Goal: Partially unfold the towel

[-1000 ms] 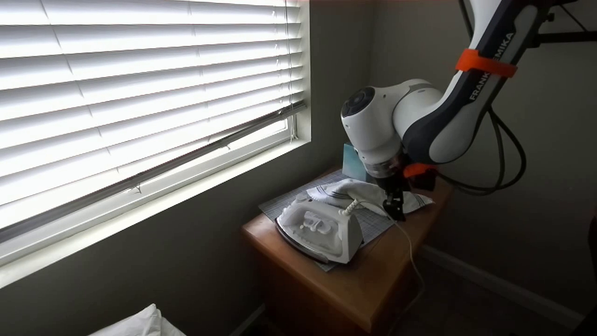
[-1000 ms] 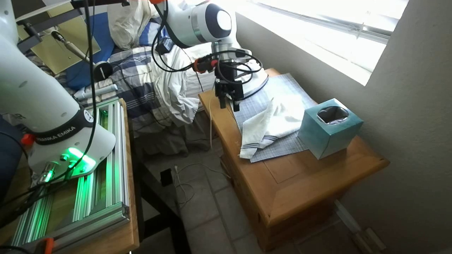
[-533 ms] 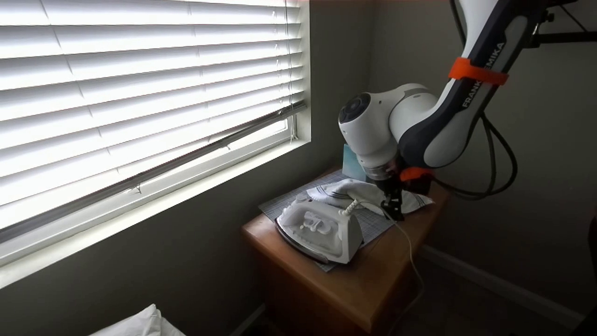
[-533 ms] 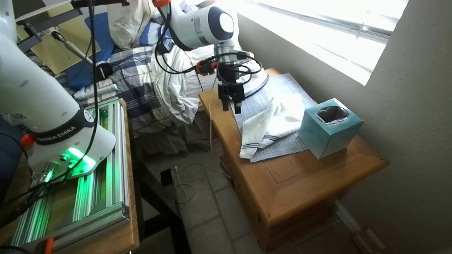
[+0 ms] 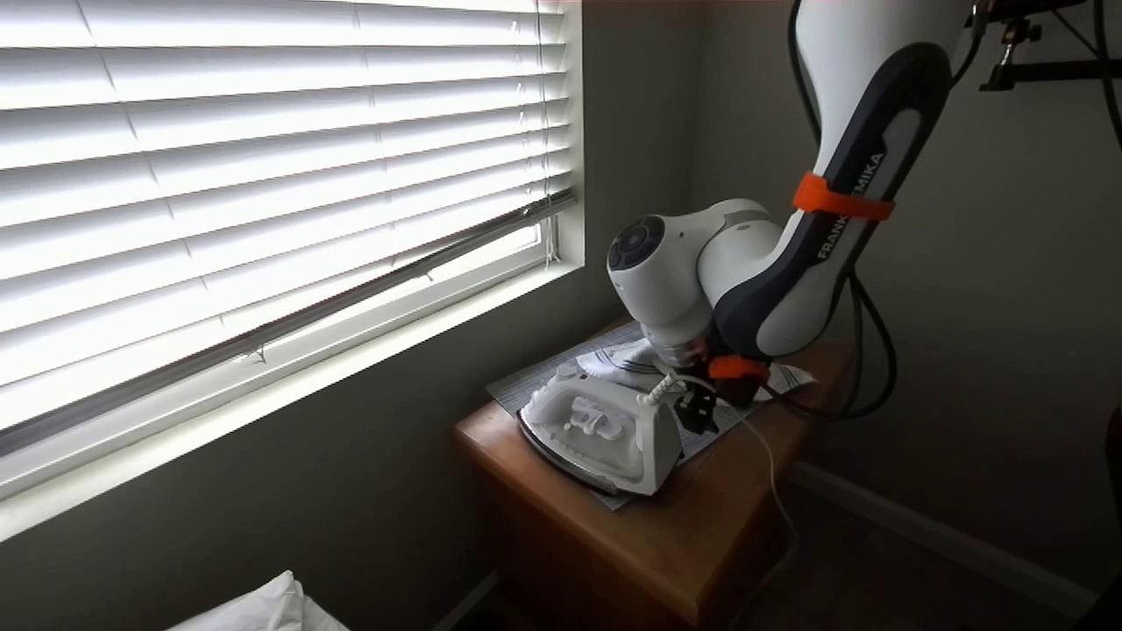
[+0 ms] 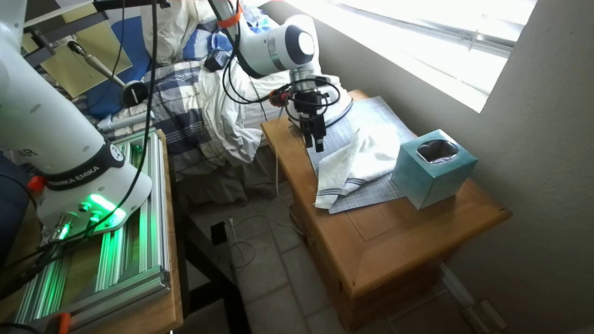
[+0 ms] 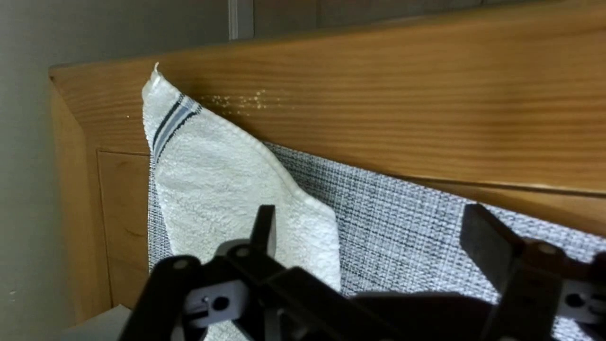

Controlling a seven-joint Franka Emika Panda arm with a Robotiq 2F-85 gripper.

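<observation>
Swung the gripper (image 7: 369, 232) toward the edge of the tabletop (image 6: 399, 241) under the window (image 5: 289, 166) since a second ago, leaving the towel (image 7: 218, 180) undisturbed. Holding nothing, with fingers (image 7: 262, 231) wide apart, straddling the towel's border in the wrist view, probably to pinch it. Close by, spot the iron (image 5: 605, 429) at one end edge, probably parked clear; past that, find the towel bunched on the mat (image 7: 407, 237), with a striped corner on bare wood near the opposite long edge; farthest, toward the other end, see the tissue box (image 6: 434, 171).
</observation>
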